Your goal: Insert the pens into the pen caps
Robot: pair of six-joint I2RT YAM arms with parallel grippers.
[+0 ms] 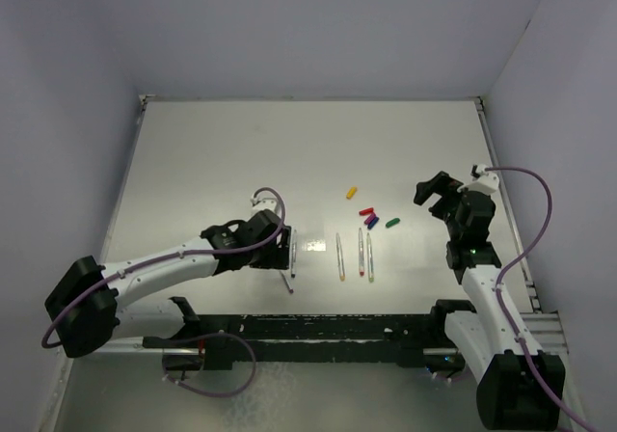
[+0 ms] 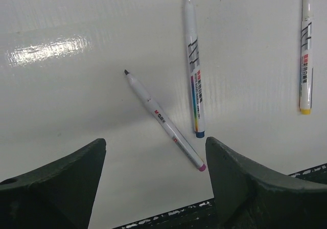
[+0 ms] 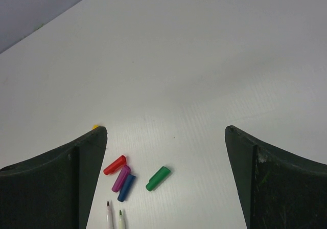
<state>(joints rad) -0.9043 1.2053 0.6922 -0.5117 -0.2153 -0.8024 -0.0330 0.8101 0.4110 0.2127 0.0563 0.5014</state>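
Five pen caps [image 1: 366,210] are being shown grouped on the glossy white tabletop [image 1: 241,152], pale walls [image 1: 289,27] around, pens [image 1: 340,256] lying nearer; left pincer [image 2: 156,142] and right pincer [image 3: 166,129] are being held spread, empty.

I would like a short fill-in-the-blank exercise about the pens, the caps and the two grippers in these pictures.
1. In the right wrist view, the purple cap lies between the red cap and the ___ one.
2. The left wrist view shows ___ pens, all without caps.
3. The left gripper and the right gripper hold nothing; the jaws of both are ___.

Missing words: blue; three; open.
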